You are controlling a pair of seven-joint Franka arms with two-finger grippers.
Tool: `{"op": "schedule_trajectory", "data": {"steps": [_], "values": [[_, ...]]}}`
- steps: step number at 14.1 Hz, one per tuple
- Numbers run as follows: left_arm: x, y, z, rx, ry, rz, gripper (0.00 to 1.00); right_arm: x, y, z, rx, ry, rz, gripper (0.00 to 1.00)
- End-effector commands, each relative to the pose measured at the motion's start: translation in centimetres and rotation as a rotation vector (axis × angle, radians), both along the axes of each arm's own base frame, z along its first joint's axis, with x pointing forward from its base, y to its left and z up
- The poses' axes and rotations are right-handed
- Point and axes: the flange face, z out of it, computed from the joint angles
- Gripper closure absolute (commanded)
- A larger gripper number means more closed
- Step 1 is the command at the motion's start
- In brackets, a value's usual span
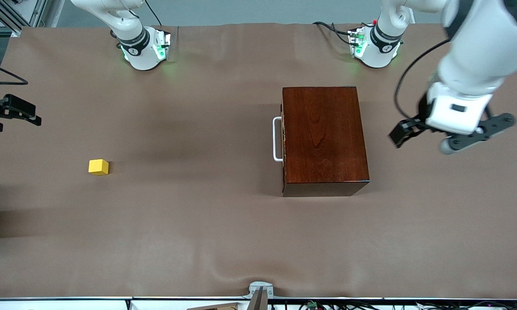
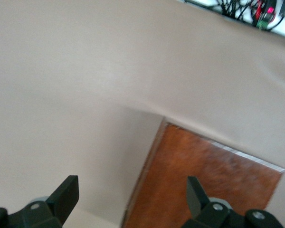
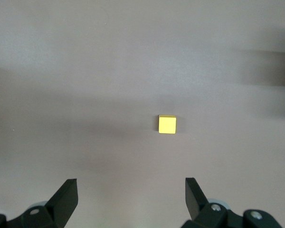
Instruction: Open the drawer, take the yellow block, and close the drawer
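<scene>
Worktop [image 1: 224, 241], covered in brown cloth, with the wooden box [image 1: 323, 137] as reference. The yellow block [image 1: 98, 167] rests alone on the bare cloth, well apart from the box toward the right arm's end of the worktop and slightly nearer the front camera than the middle of the box; in the right wrist view the yellow block [image 3: 167, 124] appears as a small square, untouched. The glossy reddish-brown box stands toward the left arm's end. The drawer [image 1: 283, 137] is pushed fully in, so only its front edge shows, flush with the side of the box that faces the block. Its white U-shaped handle [image 1: 277, 139] projects from that side.

The left tool [image 1: 401, 134] hangs above the cloth just beside the box, on the side away from the handle, fingers [image 2: 66, 192] set apart and holding nothing; one corner of the box top [image 2: 204, 185] shows between them. The right tool [image 1: 15, 113] is over the edge of the worktop at the right arm's end, well apart from the box, fingers [image 3: 66, 194] likewise apart and empty, the block on the cloth between them in its wrist view.
</scene>
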Motion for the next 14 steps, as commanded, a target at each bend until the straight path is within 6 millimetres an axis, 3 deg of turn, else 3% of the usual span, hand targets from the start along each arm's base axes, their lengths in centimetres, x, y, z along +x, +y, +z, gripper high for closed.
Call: {"op": "schedule_trajectory", "data": {"steps": [1, 4, 6, 14], "values": [[-2.9, 4.5, 0.2, -0.019, 0.035, -0.129, 0.0, -2.5, 0.2, 0.7, -0.002, -0.006, -0.017, 0.0], [-5.5, 10.1, 1.1, -0.014, 0.053, -0.294, 0.0, -3.7, -0.2, 1.4, -0.001, -0.009, -0.025, 0.0], [-7.3, 12.0, 1.4, -0.011, 0.058, -0.346, 0.0, -4.2, -0.3, 2.1, -0.005, -0.021, -0.023, 0.0], [-8.9, 10.3, 4.3, -0.01, 0.057, -0.394, 0.0, -4.0, 0.8, 2.8, -0.074, -0.042, 0.013, 0.0]]}}
